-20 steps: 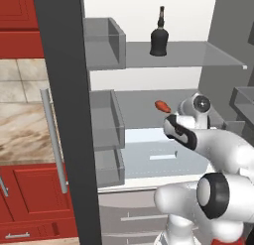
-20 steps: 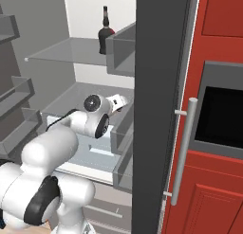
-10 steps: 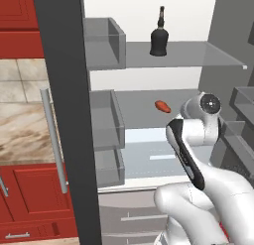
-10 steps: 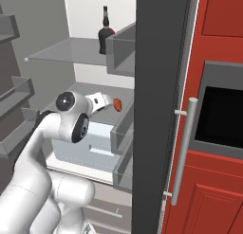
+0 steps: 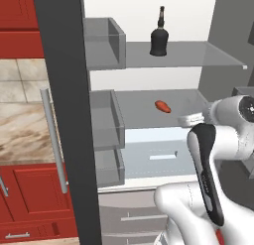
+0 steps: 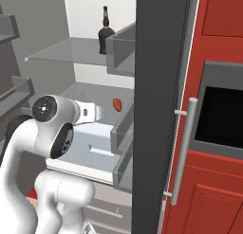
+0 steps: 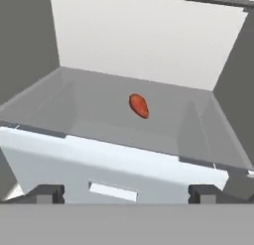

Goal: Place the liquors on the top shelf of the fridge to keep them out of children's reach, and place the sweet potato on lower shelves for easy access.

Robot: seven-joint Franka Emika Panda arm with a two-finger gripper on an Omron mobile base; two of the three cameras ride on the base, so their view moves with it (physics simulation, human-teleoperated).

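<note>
Hand view: the sweet potato (image 7: 139, 105) lies on a grey lower shelf (image 7: 99, 110) of the open fridge (image 7: 124, 35), ahead of the gripper (image 7: 126, 193) and apart from it. The 2 dark fingertips (image 7: 47, 193) stand wide apart at the bottom of this view, with nothing between them, so the pincer is released and empty. The pale blue drawer (image 7: 114, 164) sits between the fingertips and the tuber.

Left base view: the sweet potato (image 5: 162, 106) rests near the middle of the lower shelf (image 5: 144, 102), to the left of the white hand and beyond it. On the top shelf (image 5: 198, 55) stands 1 tall black bottle (image 5: 159, 35), upright, well above the tuber.

Right base view: the same black bottle (image 6: 105, 33) stands on the top shelf (image 6: 61, 52), and the sweet potato (image 6: 116, 103) lies just past the end of the hand, near the dark door (image 6: 159, 100).
</note>
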